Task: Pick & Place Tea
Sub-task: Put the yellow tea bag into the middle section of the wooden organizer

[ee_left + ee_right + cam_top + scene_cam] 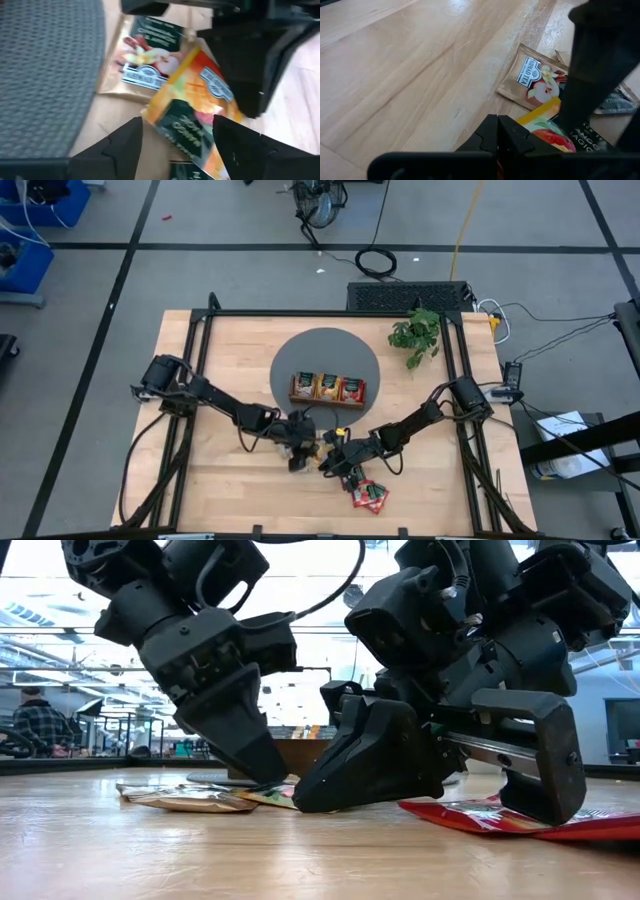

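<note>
Red sachet (520, 817): flat on the tabletop (300, 860), nearest the low camera.
Right gripper (499, 131): fingers pressed together, low beside an orange sachet (192, 107).
Left gripper (175, 137): fingers spread astride that sachet.
Tan sachet (532, 82): just beside.
Tray (327, 388): holds three sachets.

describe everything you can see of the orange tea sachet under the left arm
The orange sachet is a flat, glossy square packet, orange-yellow with a dark green label band and a white crest. It lies tilted on the wooden table, partly overlapping a beige sachet beside the grey mat. The left end effector stands open astride its near corner.
</note>
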Controlling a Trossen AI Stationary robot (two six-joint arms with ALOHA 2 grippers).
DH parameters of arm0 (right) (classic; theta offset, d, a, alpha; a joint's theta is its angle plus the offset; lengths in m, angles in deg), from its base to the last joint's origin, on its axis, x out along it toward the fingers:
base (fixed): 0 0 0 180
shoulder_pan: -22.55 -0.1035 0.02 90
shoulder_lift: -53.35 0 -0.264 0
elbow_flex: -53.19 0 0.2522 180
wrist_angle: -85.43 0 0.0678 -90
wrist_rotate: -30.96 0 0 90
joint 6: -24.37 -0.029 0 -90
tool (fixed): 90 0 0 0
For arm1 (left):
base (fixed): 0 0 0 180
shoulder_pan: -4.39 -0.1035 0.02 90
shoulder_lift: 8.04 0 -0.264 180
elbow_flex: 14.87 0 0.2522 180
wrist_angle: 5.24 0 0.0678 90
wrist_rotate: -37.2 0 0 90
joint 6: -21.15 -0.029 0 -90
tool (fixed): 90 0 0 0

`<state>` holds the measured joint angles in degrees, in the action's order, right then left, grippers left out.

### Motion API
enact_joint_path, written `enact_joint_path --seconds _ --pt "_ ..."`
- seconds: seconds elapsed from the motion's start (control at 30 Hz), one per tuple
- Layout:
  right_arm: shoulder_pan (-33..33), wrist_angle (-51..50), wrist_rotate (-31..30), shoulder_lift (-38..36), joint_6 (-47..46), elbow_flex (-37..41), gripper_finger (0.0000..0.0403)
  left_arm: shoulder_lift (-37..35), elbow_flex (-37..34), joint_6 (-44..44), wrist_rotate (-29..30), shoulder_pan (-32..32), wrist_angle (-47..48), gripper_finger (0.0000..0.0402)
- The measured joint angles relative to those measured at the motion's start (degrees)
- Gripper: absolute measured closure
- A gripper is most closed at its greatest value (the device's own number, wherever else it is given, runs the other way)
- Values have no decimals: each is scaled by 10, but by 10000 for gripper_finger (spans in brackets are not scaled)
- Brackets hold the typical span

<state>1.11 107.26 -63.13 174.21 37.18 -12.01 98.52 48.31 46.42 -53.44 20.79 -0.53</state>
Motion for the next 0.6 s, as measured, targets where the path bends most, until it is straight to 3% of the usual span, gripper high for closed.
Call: enact_joint_path --seconds 0.6 --pt "0 13 -6 0 13 0 403 3 -2 -9 5 2 -42 228"
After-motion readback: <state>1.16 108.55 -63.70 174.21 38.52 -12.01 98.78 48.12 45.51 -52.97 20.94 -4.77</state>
